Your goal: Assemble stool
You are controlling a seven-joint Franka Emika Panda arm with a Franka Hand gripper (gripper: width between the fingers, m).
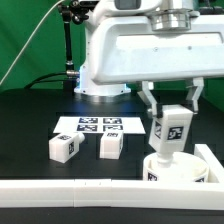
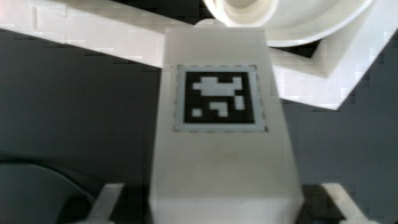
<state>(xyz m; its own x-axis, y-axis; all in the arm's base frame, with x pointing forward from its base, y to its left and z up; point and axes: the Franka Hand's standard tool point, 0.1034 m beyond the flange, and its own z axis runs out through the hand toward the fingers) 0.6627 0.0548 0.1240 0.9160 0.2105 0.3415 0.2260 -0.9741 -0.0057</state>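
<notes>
- The gripper (image 1: 172,114) is clamped on one leg (image 1: 172,132), holding it upright just above the round seat (image 1: 190,170) at the exterior view's near right.
- Step in hand, likely: fitting this leg to the seat.
- Next move calls for lining it up and lowering it straight.
- Two loose legs (image 1: 64,148) lie further left.

We see a dark surface (image 1: 30,120) in the exterior view. Near its middle the marker board (image 1: 100,125) lies flat. At seven o'clock from that board sits the first leg (image 1: 65,148), and at six o'clock the second leg (image 1: 110,146); they are near each other but apart. At four o'clock rests the round seat (image 1: 178,170), in the corner of the long white rail (image 1: 70,190), which runs along the six o'clock edge; whether they touch we cannot tell.
</notes>
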